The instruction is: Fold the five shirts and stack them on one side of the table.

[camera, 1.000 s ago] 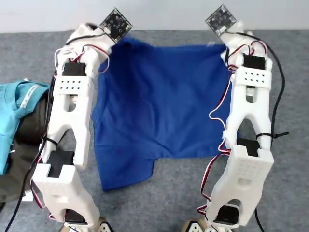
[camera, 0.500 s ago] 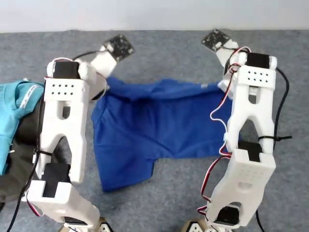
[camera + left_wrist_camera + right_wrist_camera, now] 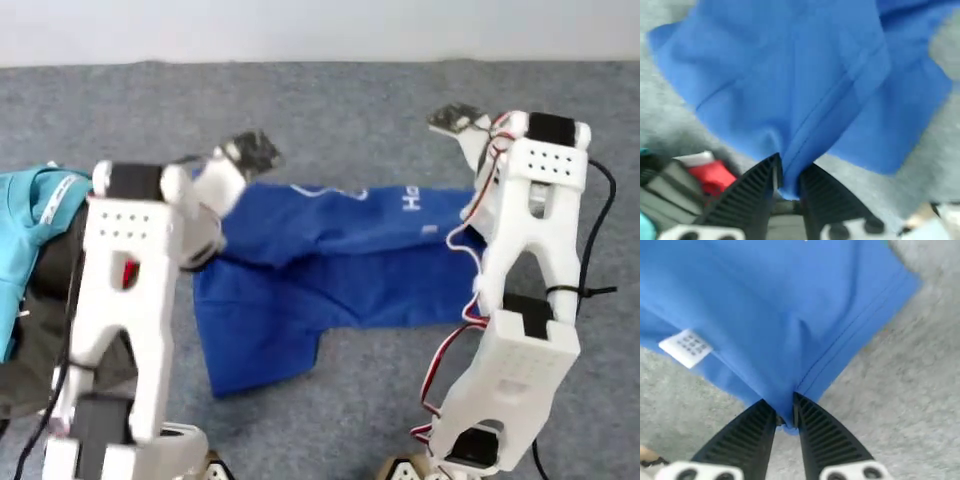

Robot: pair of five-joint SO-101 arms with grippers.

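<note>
Nearest the arms' bases, the blue shirt lay on the grey table, with one sleeve spread flat at the shirt's near corner; the left arm stood over one side edge of the shirt and the right arm over the opposite side edge; farther along, the shirt's far part was raised and doubled back over its near part, so a band with white print faced up along the fold; the left gripper was pinched narrow on a seamed edge of the blue shirt, the cloth caught between its black ribbed fingers; the right gripper was likewise clamped tight on a hemmed corner of the shirt, with a white label sewn to the cloth near that hold; off the blue shirt's side beyond the left arm, a teal shirt lay crumpled over a dark garment, apart from the blue shirt; past the shirt's fold the grey table ran on to a pale wall.
</note>
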